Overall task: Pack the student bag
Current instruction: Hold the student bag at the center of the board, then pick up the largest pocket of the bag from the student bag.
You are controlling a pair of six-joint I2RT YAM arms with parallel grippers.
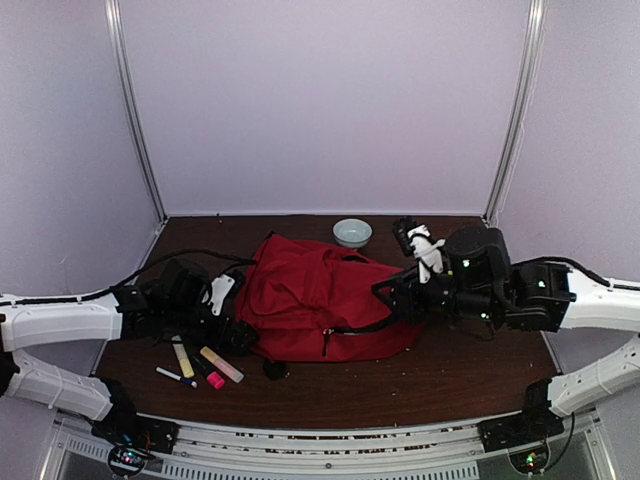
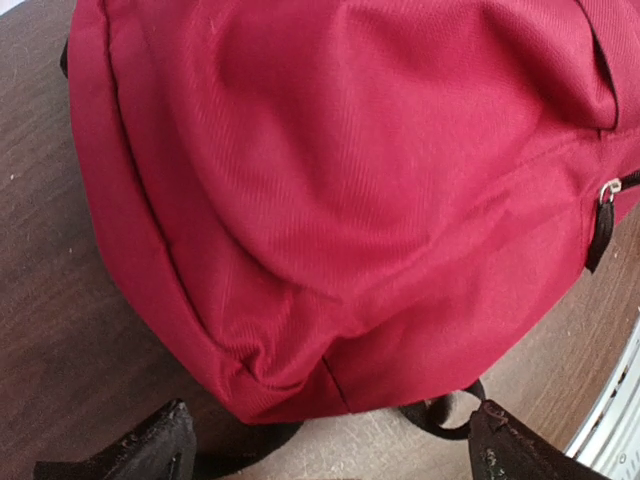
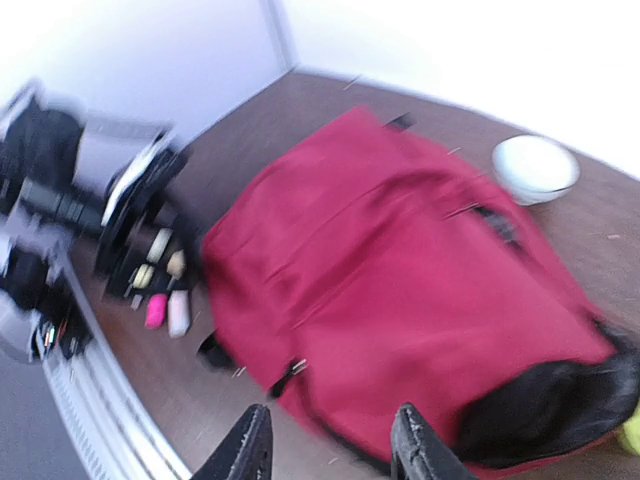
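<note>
1. Starting at the left, my left gripper (image 1: 233, 336) sits at 8 o'clock of the student bag (image 1: 310, 295). Its fingers are spread wide and empty, and its wrist view shows only their tips.
2. The bag lies mid-table; I cannot tell whether it is unzipped.
3. My right gripper (image 3: 330, 450) hovers at the bag's 3 o'clock, jaws partly apart and pinching nothing. That view is blurred.

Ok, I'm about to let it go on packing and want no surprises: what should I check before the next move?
1. Left gripper open and empty: ok.
2. Right gripper open, nothing held: ok.
3. Red backpack lying flat on the table: ok.
4. Backpack's main zip open: cannot tell.
5. Highlighters packed: not ok, they lie on the table beside the left gripper.
</note>
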